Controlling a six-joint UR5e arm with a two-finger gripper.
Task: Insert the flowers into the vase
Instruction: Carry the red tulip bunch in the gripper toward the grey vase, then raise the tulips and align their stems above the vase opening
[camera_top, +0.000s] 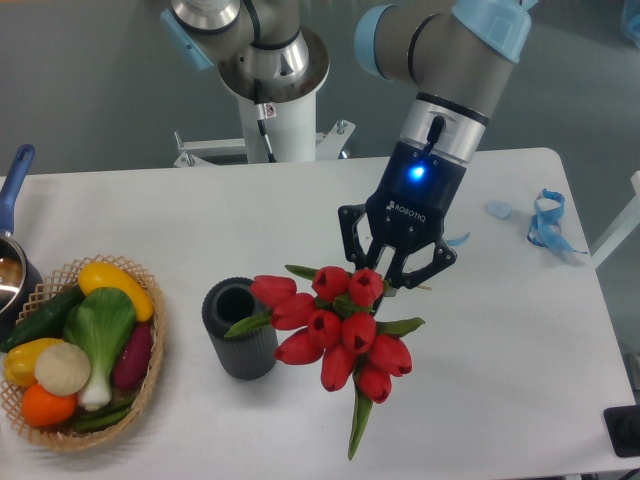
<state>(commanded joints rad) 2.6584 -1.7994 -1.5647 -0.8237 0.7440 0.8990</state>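
The flowers (335, 330), a bunch of red tulip buds with green leaves, hang near the middle of the table, buds toward the camera. My gripper (392, 276) is shut on the flowers at their stems, which are mostly hidden behind the buds. The vase (240, 328), a small dark grey ribbed cylinder with an open dark mouth, stands upright on the table just left of the bunch. The leftmost bud and a leaf reach close to the vase's rim. The bunch is beside the vase, not in it.
A wicker basket (150, 375) with colourful vegetables sits at the front left. A blue-handled metal pot (12, 265) is at the left edge. A blue strap (548, 220) lies at the far right. The arm's white base (280, 120) stands behind the table.
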